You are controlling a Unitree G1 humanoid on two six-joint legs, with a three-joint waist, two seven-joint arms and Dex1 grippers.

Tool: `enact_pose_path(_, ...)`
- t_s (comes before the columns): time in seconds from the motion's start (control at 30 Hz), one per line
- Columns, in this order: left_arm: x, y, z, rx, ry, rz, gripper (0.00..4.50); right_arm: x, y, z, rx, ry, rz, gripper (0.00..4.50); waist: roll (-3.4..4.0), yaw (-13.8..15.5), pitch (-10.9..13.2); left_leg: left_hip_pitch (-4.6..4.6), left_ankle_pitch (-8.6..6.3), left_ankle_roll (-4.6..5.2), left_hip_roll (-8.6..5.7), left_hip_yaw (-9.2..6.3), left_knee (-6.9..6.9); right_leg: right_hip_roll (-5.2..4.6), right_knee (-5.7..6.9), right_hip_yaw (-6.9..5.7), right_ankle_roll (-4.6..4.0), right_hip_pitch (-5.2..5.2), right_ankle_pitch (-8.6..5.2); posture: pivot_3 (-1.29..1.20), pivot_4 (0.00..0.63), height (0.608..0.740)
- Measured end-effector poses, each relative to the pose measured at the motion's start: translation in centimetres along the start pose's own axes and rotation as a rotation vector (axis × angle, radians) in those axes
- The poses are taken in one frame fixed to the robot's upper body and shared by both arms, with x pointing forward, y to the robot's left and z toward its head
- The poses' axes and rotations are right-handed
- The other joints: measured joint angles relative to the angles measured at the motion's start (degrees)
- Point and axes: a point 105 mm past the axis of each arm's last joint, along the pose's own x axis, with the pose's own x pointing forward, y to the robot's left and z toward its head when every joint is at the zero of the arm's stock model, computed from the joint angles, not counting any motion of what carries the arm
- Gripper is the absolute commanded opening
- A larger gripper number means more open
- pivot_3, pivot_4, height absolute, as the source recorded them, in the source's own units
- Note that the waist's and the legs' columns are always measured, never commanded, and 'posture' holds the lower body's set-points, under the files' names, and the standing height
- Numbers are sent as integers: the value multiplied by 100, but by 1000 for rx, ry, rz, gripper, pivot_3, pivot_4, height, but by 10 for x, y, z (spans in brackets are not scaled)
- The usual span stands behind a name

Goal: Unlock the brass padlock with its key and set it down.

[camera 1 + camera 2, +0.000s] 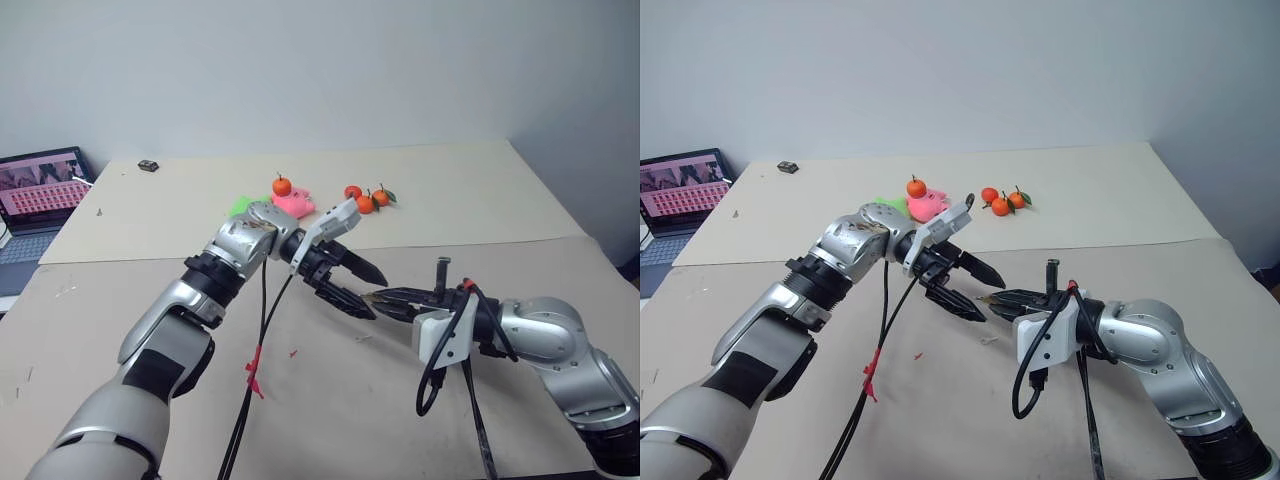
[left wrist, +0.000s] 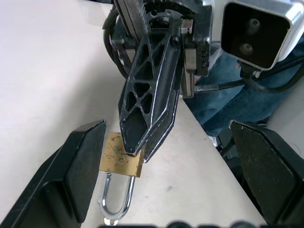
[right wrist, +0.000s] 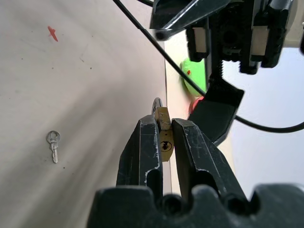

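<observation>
The brass padlock is pinched by its flat faces in the closed right hand, above the counter. The left hand is spread wide just beside it. Judged small, rigid, slippery; the body is best gripped, leaving the keyhole clear. The key lies on the counter.

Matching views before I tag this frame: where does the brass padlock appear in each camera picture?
Left eye view: brass padlock, a tiny speck at the tips of the right gripper, near picture centre.
Right eye view: same spot, at those tips.
Left wrist view, pinched under the right gripper's fingers, silvery shackle showing.
Right wrist view, between the shut fingers.
Shared landmark: the right gripper clamped on it.
</observation>
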Motion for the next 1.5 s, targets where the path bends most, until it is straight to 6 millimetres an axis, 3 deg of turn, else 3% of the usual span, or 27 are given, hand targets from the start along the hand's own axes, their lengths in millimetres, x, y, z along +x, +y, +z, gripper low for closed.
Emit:
enact_pose_path(0.3,-52,25,24,138,-114,339,4410,-2,-10,-6,97,11,-33,214,1,3,-1,1,0,1,-1,-4,-1,1,0,0,-7,0,4,0,150,661)
enact_pose_path(0.43,-61,32,29,165,-145,424,4410,-2,-13,-4,111,3,-39,214,2,19,-1,1,0,0,-1,-7,0,1,-1,-2,-17,-1,10,0,150,661)
enact_pose_path(0.5,-60,32,26,171,-152,438,3879,-2,-14,-4,115,-1,-41,214,5,20,-3,0,0,0,-2,-7,0,0,-1,-2,-27,-1,16,0,150,661)
enact_pose_path(0.6,-47,31,7,145,-156,420,3018,-1,-24,-2,101,-8,-59,214,10,13,-6,-1,2,-3,-2,-6,1,-1,0,-2,-30,1,18,0,150,661)
enact_pose_path(0.7,-37,30,-11,101,-147,401,1863,-1,-28,1,105,-20,-68,214,9,12,-6,-2,1,-2,-1,-9,1,2,2,-3,-33,-1,19,0,150,661)
enact_pose_path(0.87,-32,27,-6,135,-135,388,48,-1,-29,4,111,-24,-70,214,7,17,-5,-1,0,-1,-4,-11,1,-2,-1,-3,-28,4,17,0,150,661)
enact_pose_path(1.5,-26,26,-13,118,-115,361,48,-2,-32,5,102,-14,-78,214,6,5,-4,-2,1,-1,-4,-12,-2,0,0,-3,-25,3,16,0,150,661)
